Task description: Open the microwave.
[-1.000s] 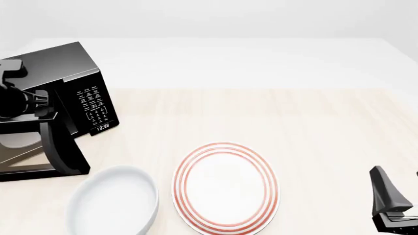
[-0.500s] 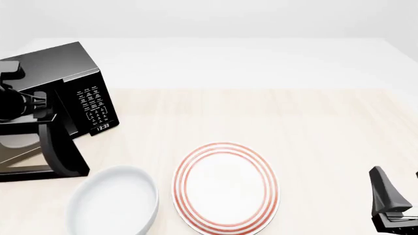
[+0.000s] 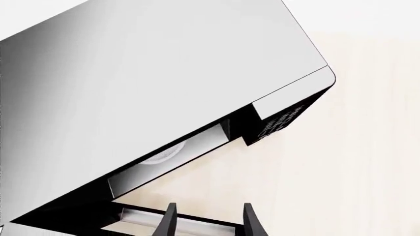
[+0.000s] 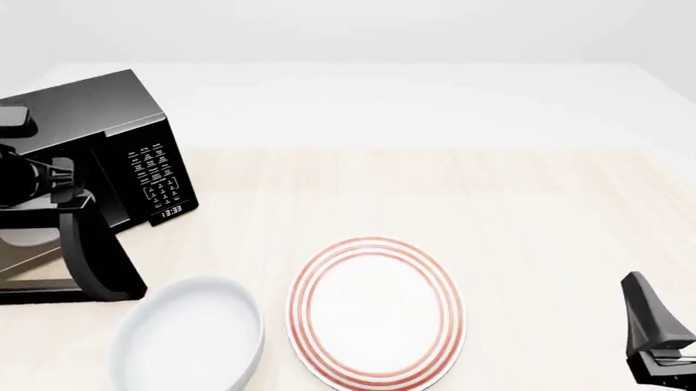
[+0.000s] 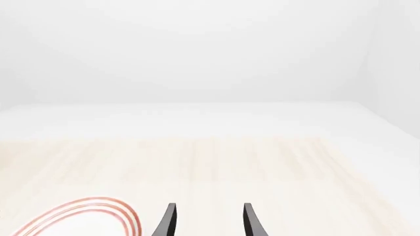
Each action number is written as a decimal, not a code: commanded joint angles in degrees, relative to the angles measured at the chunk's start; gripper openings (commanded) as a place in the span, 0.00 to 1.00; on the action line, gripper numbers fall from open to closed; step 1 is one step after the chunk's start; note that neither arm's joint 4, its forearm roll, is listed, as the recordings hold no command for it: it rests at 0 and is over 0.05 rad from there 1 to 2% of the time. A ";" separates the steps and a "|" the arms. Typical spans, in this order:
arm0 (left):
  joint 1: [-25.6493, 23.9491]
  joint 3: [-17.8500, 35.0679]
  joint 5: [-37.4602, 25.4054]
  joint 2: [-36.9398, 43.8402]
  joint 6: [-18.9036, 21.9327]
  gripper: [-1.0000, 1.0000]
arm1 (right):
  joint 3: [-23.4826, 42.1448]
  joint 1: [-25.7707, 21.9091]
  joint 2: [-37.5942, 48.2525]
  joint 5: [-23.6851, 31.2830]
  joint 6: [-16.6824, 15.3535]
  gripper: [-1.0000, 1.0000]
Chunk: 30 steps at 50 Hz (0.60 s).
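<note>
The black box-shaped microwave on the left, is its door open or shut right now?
Open. The glossy black microwave has its dark door swung out from the front, and the pale round turntable shows inside.

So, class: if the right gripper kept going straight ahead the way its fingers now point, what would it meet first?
Probably nothing nearby. The right gripper is open and points across bare table toward the far edge. The red-ringed plate lies off to the side of that line, though depth is hard to judge.
</note>
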State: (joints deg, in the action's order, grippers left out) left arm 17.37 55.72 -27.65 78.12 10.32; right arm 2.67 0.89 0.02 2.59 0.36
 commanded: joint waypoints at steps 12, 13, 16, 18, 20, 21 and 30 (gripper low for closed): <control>1.41 -4.89 0.19 -0.79 -0.37 1.00 | 1.10 -0.02 -0.01 1.12 0.00 1.00; 1.38 -5.00 0.17 -0.88 -0.33 1.00 | 1.10 -0.02 -0.01 1.11 -0.01 1.00; 1.46 -5.28 0.11 -1.31 -0.40 1.00 | 1.10 -0.01 -0.01 1.11 -0.01 1.00; 1.64 -5.57 0.05 -1.64 -0.30 1.00 | 1.10 -0.01 -0.01 1.10 0.00 1.00; 1.74 -5.85 -0.07 -2.07 -0.32 1.00 | 1.10 -0.02 -0.01 1.11 -0.01 1.00; 1.84 -5.92 -0.11 -2.21 -0.28 1.00 | 1.10 -0.02 -0.01 1.11 -0.01 1.00; 2.21 -7.20 0.24 -2.87 -0.01 1.00 | 1.10 -0.02 -0.01 1.11 0.00 1.00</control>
State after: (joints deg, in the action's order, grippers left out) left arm 17.67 52.48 -26.99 74.54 10.77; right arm 3.73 0.87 0.01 3.65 0.36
